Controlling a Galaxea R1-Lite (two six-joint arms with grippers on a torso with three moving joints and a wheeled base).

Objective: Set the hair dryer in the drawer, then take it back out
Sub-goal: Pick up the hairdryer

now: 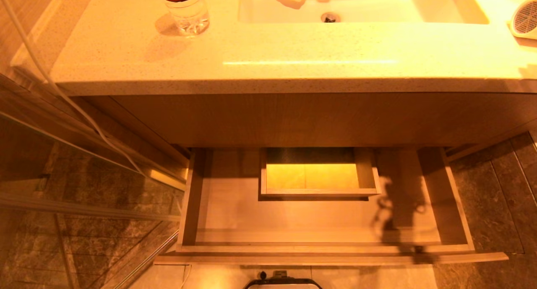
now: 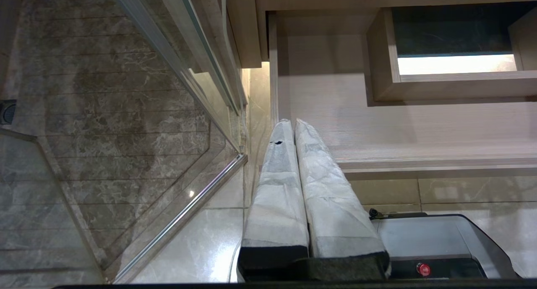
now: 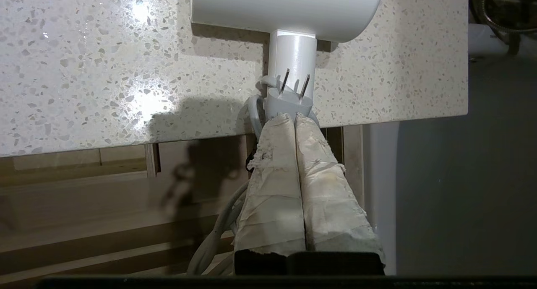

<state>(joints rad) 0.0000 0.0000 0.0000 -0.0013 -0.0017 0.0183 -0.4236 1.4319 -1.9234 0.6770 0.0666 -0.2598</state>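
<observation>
A small white hair dryer (image 3: 289, 12) lies on the speckled countertop (image 3: 105, 62) at its right end, handle pointing over the front edge, with the plug (image 3: 288, 99) and bundled cord there. The right gripper (image 3: 293, 121) has its taped fingers pressed together at the plug (whether they pinch cord or nothing is unclear). Below, the drawer (image 1: 319, 249) stands pulled open. A firm hold likely needs reopening and closing around the handle itself. The left gripper (image 2: 293, 127), closed, hangs idle beside the drawer.

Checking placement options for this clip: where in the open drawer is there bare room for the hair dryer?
The drawer floor is bare left, right and in front of the boxed cut-out. The hair dryer lies at the countertop's right end, the shut right gripper at its cord.
</observation>
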